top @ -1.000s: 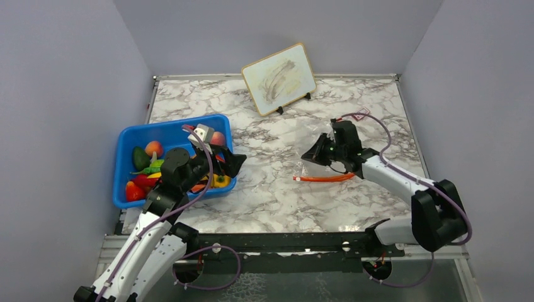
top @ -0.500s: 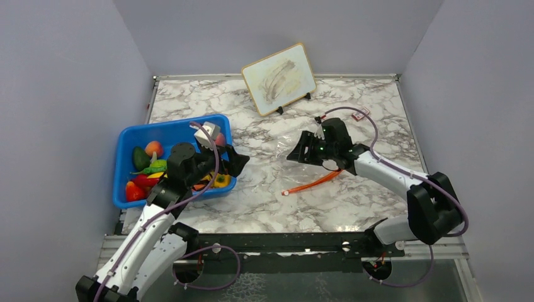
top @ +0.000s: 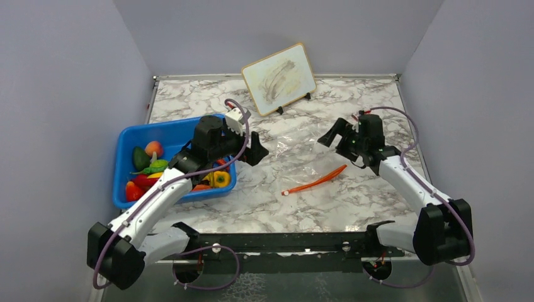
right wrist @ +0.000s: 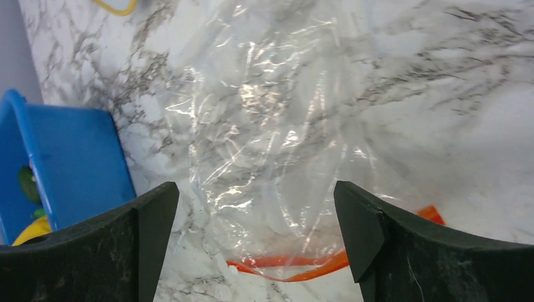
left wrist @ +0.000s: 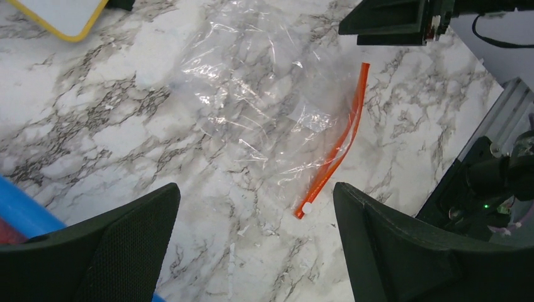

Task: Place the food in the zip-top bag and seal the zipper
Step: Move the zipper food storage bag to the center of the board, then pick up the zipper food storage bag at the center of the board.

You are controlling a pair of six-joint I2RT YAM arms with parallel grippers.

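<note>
The clear bag [top: 295, 146] lay flat to the right of the blue bin [top: 165, 128], with its orange zipper [top: 315, 181] on its near edge. The food [top: 146, 171] sat in the bin. The left gripper [top: 255, 151], beside the bin, and the right gripper [top: 334, 134], beyond the bag from the bin, both gaped wide and empty. The film looked light, limp and slick, so the stiffer zipper strip seemed the best place to pinch.
</note>
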